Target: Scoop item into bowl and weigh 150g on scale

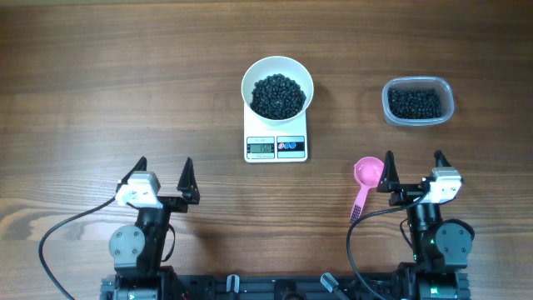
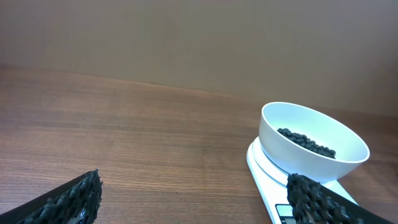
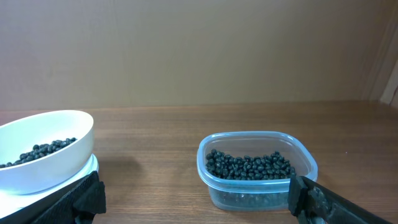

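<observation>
While both arms sit drawn back at the near edge of the table (image 1: 100,83), the left gripper (image 1: 165,162) has its jaws spread wide with nothing between them, and the right gripper (image 1: 413,157) stands just as wide and just as empty. At the middle of the table, the white bowl (image 1: 278,63) rests upright on the scale (image 1: 276,147), covering most of its platform. It holds a dark heap of black beans (image 1: 278,95) that fills its bottom. The display (image 1: 261,148) on the front edge of the scale is lit, but its digits are too small to read with certainty. Well to the right of the bowl stands a clear tub (image 1: 418,81) holding a second heap (image 1: 416,102) of the same beans. A pink scoop (image 1: 367,173) lies flat on the wood just beside the right gripper's inner finger, its cup facing up and its handle pointing toward the robot; whether it touches that finger I cannot tell
</observation>
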Robot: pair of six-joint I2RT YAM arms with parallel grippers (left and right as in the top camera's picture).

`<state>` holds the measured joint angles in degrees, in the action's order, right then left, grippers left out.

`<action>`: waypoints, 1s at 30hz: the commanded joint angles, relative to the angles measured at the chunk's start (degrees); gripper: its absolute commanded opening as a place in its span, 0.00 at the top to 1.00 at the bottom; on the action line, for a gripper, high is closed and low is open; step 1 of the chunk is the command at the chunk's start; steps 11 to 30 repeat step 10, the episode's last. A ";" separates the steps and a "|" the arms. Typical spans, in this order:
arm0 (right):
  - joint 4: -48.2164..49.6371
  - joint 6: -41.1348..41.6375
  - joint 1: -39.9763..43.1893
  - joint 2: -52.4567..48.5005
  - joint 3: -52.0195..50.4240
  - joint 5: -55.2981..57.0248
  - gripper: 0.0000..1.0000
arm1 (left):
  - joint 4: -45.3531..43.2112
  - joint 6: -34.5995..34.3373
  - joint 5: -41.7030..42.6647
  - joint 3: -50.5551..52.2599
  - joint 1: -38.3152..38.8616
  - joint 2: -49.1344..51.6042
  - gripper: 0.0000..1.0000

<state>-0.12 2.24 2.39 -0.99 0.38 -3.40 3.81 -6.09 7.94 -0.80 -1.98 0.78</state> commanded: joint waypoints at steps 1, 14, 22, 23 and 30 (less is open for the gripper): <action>0.17 -0.70 -0.28 0.57 -0.09 -0.48 0.00 | 0.00 1.16 -0.37 0.44 0.22 -0.61 0.00; 0.17 -0.70 -0.28 0.57 -0.09 -0.48 0.00 | 0.00 1.16 -0.37 0.44 0.22 -0.61 0.00; 0.17 -0.70 -0.28 0.57 -0.09 -0.48 0.00 | 0.00 1.16 -0.37 0.44 0.22 -0.61 0.00; 0.17 -0.70 -0.28 0.57 -0.09 -0.48 0.00 | 0.00 1.16 -0.37 0.44 0.22 -0.61 0.00; 0.17 -0.70 -0.28 0.57 -0.09 -0.48 0.00 | 0.00 1.16 -0.37 0.44 0.22 -0.61 0.00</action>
